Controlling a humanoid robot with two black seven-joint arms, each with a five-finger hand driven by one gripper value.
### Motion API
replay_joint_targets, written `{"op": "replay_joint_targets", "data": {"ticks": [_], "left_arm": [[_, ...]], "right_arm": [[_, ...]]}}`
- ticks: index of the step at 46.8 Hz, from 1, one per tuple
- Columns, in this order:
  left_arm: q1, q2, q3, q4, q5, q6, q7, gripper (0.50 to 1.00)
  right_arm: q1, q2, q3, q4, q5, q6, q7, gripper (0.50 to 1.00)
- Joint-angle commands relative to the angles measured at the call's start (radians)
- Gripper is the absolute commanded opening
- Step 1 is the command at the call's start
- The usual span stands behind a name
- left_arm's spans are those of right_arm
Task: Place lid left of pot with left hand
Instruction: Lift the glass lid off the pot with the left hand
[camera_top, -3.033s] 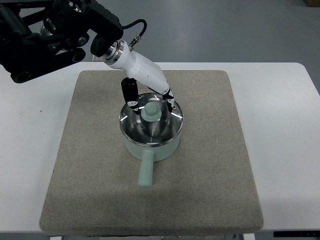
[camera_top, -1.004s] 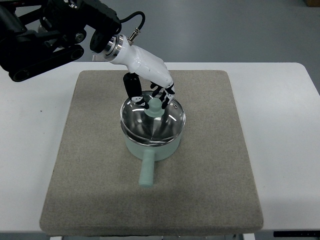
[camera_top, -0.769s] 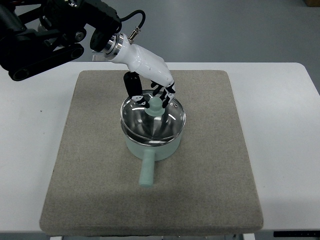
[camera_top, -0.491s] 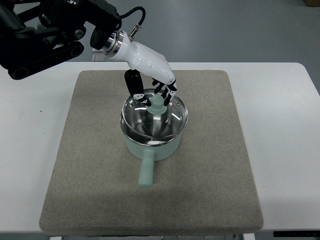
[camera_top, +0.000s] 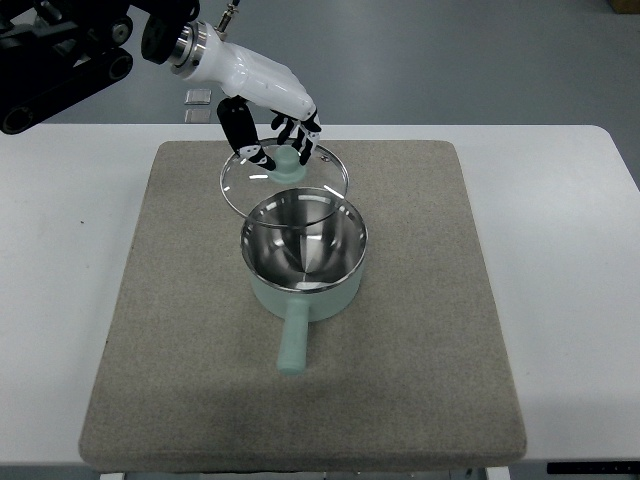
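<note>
Left hand (camera_top: 272, 128), reaching in from upper left of frame, grasps the glass lid (camera_top: 284, 182) by its green knob, lid held up-left of the open pot (camera_top: 303, 255) on grey mat (camera_top: 420, 330).

1. The arm (camera_top: 60, 60) is black, built of chunky linked segments with round bolt-like fittings along its side.
2. A bright silver metal ring (camera_top: 185, 48) forms the wrist, set between the black arm and the white shell.
3. A thin black cable (camera_top: 226, 16) with a small metal plug rises from just behind that ring.
4. The left hand (camera_top: 270, 125) has a smooth, glossy white shell over its back.
5. Its fingers (camera_top: 236, 128) are black, with small white patches near the tips.
</note>
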Motion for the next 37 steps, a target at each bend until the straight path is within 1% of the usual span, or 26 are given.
{"op": "replay_joint_targets", "data": {"ticks": [1,6,13,21,37], "left_arm": [[0.005,0.026,0.0,0.024,0.0,0.003,0.0,0.5],[0.013,0.055,-0.002,0.052,0.0,0.015,0.0,0.5],[0.014,0.107,0.01,0.072,-0.002,0.078,0.0,0.5],[0.025,0.175,0.012,0.067,-0.002,0.081,0.0,0.5],[0.136,0.239,0.006,0.041,0.001,0.089,0.0,0.5]], "right_arm": [[0.0,0.0,0.0,0.0,0.001,0.0,0.0,0.924],[0.0,0.0,0.0,0.0,0.0,0.0,0.0,0.923],[0.0,0.0,0.0,0.0,0.0,0.0,0.0,0.924],[0.0,0.0,0.0,0.0,0.0,0.0,0.0,0.924],[0.0,0.0,0.0,0.0,0.0,0.0,0.0,0.924]]}}
